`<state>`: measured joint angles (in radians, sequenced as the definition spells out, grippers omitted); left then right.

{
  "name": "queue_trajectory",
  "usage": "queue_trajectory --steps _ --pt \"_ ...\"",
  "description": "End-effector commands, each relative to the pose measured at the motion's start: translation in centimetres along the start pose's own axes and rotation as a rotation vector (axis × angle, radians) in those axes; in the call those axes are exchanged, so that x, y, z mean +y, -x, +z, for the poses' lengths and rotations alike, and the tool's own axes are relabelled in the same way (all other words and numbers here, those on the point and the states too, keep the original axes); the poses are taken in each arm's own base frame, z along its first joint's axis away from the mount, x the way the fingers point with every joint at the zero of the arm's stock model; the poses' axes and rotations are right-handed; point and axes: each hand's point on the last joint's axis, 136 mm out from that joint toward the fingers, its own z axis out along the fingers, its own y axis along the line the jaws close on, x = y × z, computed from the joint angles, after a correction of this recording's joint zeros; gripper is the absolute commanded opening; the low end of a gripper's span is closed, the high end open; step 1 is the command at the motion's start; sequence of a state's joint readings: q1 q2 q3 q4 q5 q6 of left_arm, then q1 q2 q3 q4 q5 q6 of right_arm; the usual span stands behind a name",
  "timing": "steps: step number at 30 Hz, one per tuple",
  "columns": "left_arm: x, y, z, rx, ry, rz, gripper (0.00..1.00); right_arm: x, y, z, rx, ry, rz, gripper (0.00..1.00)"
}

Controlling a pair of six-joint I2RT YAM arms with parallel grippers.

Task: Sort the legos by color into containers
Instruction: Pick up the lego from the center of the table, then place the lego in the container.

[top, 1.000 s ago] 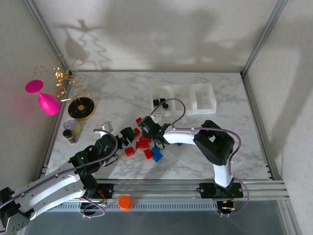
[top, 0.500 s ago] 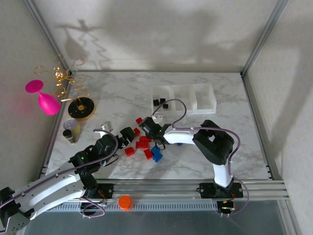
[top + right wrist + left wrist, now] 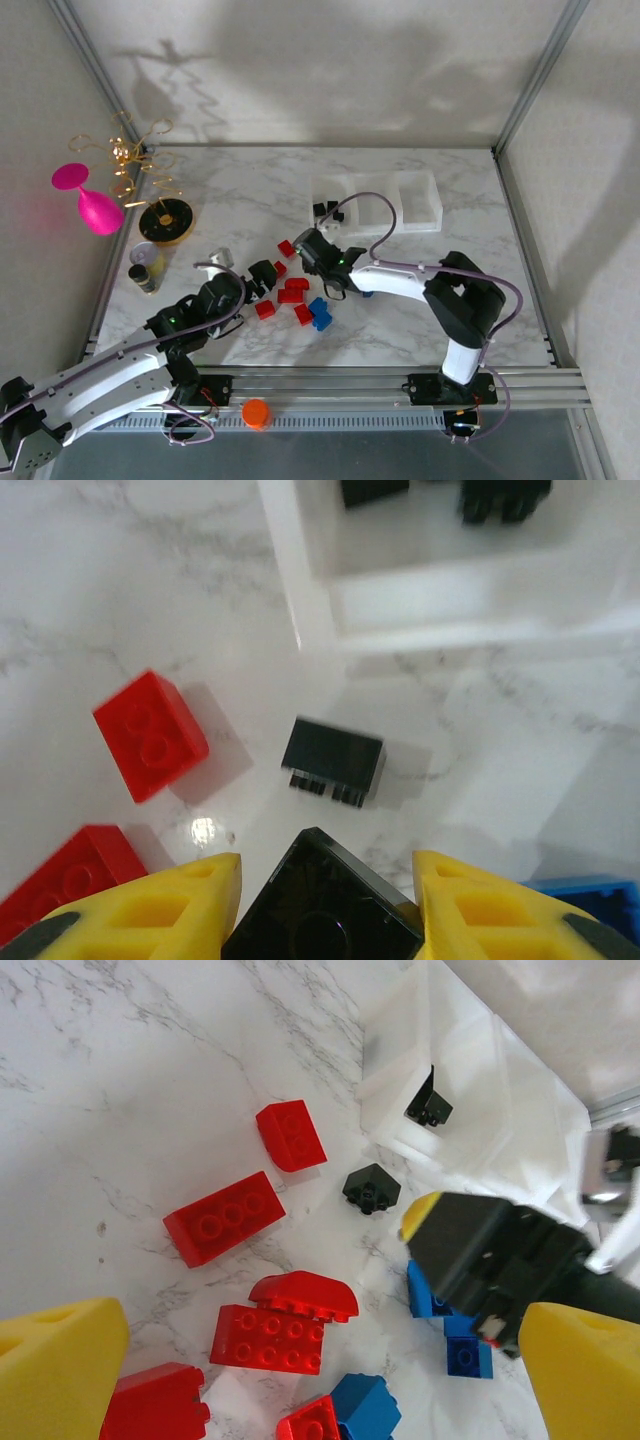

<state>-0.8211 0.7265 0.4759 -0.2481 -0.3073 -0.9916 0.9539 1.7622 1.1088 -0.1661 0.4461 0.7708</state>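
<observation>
Marble-patterned tabletop (image 3: 250, 190) carried the whole job. The containers (image 3: 392, 200), three joined white bins, sat in the upper centre of the overhead view. The loose legos (image 3: 295, 295) lay scattered below and left of them, red toward the left of the heap and blue at its lower right. The right gripper (image 3: 325, 868) gripped a black brick (image 3: 320, 925) between its yellow fingers (image 3: 150, 910) at the bottom of its wrist view. It was aimed up toward the leftmost bin (image 3: 300, 590), where black pieces already lay, which looked like the reason for that heading. A second black brick (image 3: 333, 760) lay on the marble just short of that bin, a likely later pick. The left gripper (image 3: 322, 1315) hovered with jaws spread wide over the red bricks (image 3: 225, 1218), holding nothing, probably lining up a red pick to the left of the other arm's path.
</observation>
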Motion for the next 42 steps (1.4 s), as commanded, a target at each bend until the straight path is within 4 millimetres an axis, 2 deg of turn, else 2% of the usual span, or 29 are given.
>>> queue_trajectory --steps 1,5,9,15,19,20,23,27,32,35,42 --pt "-1.4 1.2 -0.3 -0.030 -0.010 0.014 1.00 -1.6 3.6 -1.0 -0.069 -0.041 -0.019 0.40" --pt "-2.4 1.4 0.1 -0.027 -0.013 0.032 1.00 -2.4 6.9 -0.7 -0.114 -0.055 -0.041 0.41" --pt "-3.4 1.5 0.8 -0.025 -0.016 0.054 0.99 -3.1 9.6 0.7 -0.140 -0.066 -0.053 0.41" --pt "-4.8 1.7 1.8 -0.020 -0.013 0.088 1.00 -3.4 12.5 3.6 -0.149 -0.080 -0.092 0.42" --pt "-5.6 1.5 2.7 -0.014 -0.017 0.094 0.99 -3.3 13.2 5.6 -0.140 -0.091 -0.117 0.43" --pt "-5.8 1.4 2.9 -0.008 -0.018 0.094 1.00 -4.3 13.8 6.4 -0.136 -0.108 -0.106 0.43" --pt "-6.2 1.2 3.4 -0.003 -0.020 0.094 1.00 -4.7 13.9 8.1 -0.114 -0.110 -0.113 0.44" --pt "-6.5 1.1 3.9 0.005 -0.016 0.101 1.00 -4.6 13.9 9.2 -0.100 -0.112 -0.140 0.47" --pt "-6.5 1.0 4.1 0.007 -0.012 0.108 1.00 -4.2 14.7 8.5 -0.115 -0.097 -0.142 0.57" --pt "-6.6 1.0 4.0 0.009 -0.016 0.105 1.00 -4.0 15.2 7.8 -0.125 -0.088 -0.144 0.60" --pt "-6.7 1.3 3.5 0.004 -0.028 0.095 1.00 -3.0 16.1 4.6 -0.150 -0.021 -0.126 0.63"
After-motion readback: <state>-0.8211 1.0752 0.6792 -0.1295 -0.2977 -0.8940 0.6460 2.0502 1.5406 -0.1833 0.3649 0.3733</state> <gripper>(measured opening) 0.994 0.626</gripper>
